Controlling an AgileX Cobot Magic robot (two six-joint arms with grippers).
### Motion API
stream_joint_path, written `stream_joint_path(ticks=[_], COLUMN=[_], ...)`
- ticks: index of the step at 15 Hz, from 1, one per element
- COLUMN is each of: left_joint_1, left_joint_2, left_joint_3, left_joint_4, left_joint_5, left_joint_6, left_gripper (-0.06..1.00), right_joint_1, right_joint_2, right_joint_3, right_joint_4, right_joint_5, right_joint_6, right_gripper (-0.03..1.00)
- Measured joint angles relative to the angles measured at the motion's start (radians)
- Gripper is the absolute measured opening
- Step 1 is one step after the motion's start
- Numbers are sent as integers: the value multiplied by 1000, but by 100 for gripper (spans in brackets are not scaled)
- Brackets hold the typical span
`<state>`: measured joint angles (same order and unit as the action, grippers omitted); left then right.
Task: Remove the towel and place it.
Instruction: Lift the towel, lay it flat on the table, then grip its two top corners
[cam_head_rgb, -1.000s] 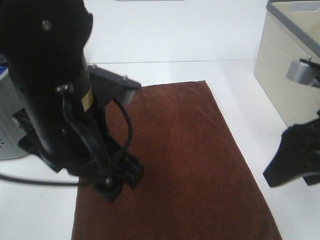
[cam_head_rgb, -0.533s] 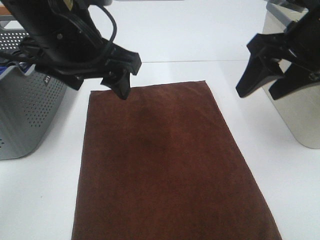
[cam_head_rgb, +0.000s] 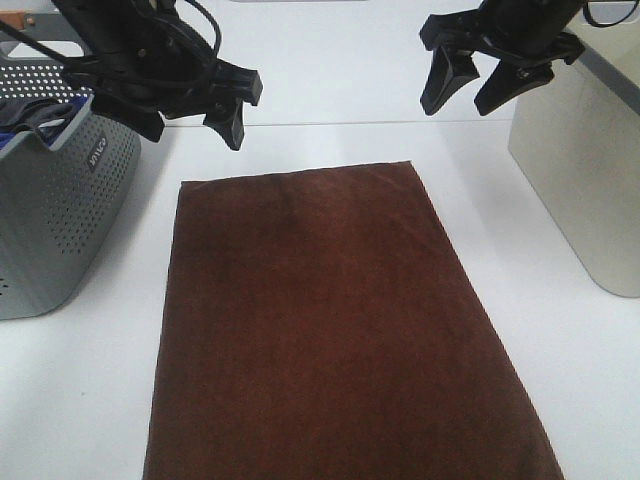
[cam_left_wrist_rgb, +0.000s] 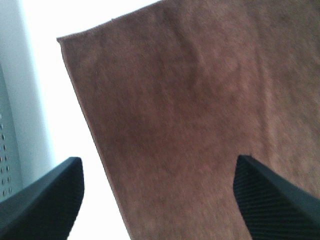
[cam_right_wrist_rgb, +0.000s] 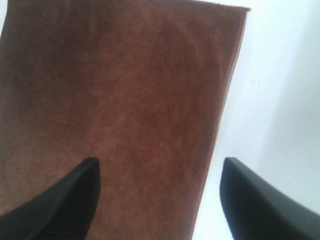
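The dark reddish-brown towel (cam_head_rgb: 330, 320) lies spread flat on the white table, long side running from the far middle toward the near edge. It also shows in the left wrist view (cam_left_wrist_rgb: 190, 115) and the right wrist view (cam_right_wrist_rgb: 120, 100). My left gripper (cam_head_rgb: 185, 115) hangs open and empty above the table just beyond the towel's far left corner. My right gripper (cam_head_rgb: 468, 88) hangs open and empty above the table beyond the towel's far right corner. No care label shows.
A grey perforated basket (cam_head_rgb: 50, 220) holding dark cloth stands at the left edge. A beige box (cam_head_rgb: 580, 170) with a grey rim stands at the right. White table (cam_head_rgb: 90, 400) surrounds the towel.
Both arms have risen and pulled back from over the towel to the far side. The towel lies in the same place, flat.
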<state>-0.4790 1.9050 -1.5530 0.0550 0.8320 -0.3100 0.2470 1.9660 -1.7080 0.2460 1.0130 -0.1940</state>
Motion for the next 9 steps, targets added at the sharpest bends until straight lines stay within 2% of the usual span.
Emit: stream_joint_path(ticks=[5, 6, 9], left_joint_1=[11, 11, 11], left_joint_2=[222, 222, 346], left_joint_3=[-268, -268, -391], left_joint_4=[5, 5, 8], left_joint_5=[1, 1, 2], left_joint_6=[6, 6, 8], left_gripper=[76, 76, 76], right_joint_1=[21, 21, 21], right_joint_2=[234, 234, 403], right_joint_3=[-262, -262, -385], right_joint_4=[-99, -99, -174], right_joint_5=[-7, -7, -60], right_joint_6=[5, 5, 58], right_gripper=[59, 59, 55])
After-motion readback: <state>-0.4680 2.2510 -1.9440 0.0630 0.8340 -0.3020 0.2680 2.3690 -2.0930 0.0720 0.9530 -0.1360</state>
